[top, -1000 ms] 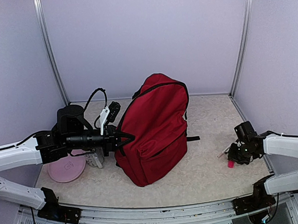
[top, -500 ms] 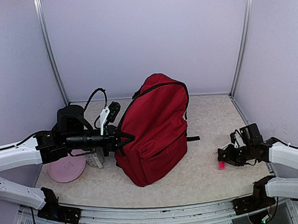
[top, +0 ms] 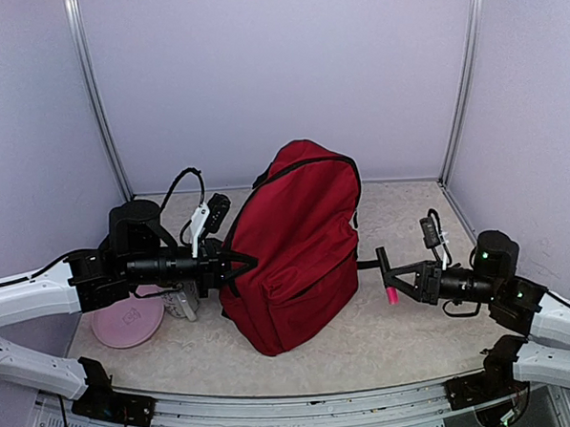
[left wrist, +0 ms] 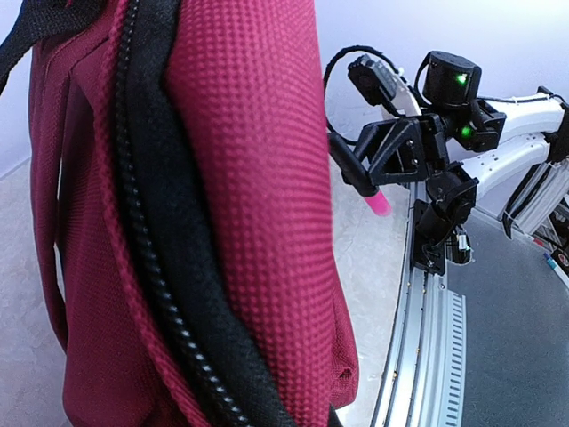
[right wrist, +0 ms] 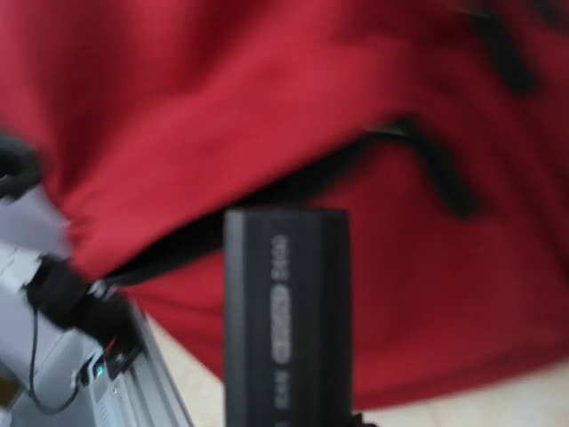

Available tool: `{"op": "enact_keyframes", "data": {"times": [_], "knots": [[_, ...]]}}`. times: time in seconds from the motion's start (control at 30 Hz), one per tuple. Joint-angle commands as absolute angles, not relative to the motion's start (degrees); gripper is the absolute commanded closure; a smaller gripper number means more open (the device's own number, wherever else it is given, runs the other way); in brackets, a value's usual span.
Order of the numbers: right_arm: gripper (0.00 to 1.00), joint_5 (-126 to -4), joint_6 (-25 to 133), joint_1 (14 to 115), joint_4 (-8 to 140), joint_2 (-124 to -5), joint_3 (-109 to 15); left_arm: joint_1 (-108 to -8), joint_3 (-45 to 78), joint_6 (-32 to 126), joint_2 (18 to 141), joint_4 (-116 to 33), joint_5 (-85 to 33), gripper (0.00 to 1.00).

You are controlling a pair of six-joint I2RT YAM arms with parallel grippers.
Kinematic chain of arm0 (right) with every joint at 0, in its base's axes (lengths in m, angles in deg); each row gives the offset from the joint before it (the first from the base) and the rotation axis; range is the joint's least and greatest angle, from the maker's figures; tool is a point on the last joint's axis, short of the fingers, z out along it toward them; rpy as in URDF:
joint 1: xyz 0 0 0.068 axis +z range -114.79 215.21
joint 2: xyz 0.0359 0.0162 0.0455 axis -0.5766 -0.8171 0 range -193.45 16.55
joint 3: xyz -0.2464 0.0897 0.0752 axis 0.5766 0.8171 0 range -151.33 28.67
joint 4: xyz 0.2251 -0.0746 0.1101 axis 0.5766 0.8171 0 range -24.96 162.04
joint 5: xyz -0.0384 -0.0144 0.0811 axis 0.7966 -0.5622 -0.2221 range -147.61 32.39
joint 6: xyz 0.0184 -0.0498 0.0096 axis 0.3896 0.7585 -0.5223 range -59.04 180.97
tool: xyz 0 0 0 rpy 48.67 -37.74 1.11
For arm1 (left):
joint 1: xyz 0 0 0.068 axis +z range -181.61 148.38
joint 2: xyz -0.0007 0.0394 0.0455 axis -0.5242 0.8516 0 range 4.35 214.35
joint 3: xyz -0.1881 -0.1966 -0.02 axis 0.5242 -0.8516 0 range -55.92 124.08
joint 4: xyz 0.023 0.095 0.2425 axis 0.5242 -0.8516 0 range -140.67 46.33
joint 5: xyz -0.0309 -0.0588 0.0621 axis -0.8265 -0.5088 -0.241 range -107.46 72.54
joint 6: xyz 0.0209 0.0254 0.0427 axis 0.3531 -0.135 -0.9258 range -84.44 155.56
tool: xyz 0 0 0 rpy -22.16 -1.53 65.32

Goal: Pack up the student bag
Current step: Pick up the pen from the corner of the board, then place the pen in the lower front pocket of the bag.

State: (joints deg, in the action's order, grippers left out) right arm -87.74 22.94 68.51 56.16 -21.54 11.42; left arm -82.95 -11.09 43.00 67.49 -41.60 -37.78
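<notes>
Student bag (top: 301, 241) upright on speckled table (top: 416, 333), lilac walls (top: 278, 70) behind it; front pocket faces near edge. Left gripper (top: 242, 264) closed; right gripper (top: 392, 277) clamps pink-tipped stick (top: 392, 295).

The pale worktop (top: 405, 222) carries the student bag (top: 301, 241), upright near its middle. A pink disc (top: 126, 324) lies by the left edge, a grey item (top: 183, 303) beside it.

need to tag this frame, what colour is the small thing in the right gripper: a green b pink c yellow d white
b: the small item pinched in the right gripper is pink, held in the air beside the student bag.
</notes>
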Motion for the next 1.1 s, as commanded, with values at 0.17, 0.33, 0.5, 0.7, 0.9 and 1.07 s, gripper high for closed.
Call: {"op": "enact_keyframes", "data": {"times": [0.17, 0.33, 0.5, 0.7, 0.9, 1.07], "knots": [[1.0, -84.74, 38.66, 79.51, 59.08, -35.96, 1.06, -82.33, -9.71, 42.03, 66.01, -40.94, -36.5, 1.0], [1.0, -79.51, 46.66, 85.39, 60.68, -44.18, -4.69, -82.24, -9.7, 42.09, 66.09, -40.83, -37.07, 1.0], [1.0, -73.2, 57.84, 86.88, 68.93, -52.15, -15.05, -82.24, -9.79, 42.07, 66.08, -40.72, -37.24, 1.0], [1.0, -64.36, 72.57, 88.71, 78.99, -60.27, -27.11, -82.24, -9.84, 41.97, 66.3, -40.68, -37.28, 1.0], [1.0, -56.63, 94.04, 93.77, 79.56, -61.73, -32.37, -82.24, -9.79, 41.91, 66.72, -40.78, -37.93, 1.0], [1.0, -47.33, 116.71, 97.78, 74.79, -62.49, -28.97, -82.24, -9.69, 41.98, 67.19, -40.77, -38.33, 1.0]]}}
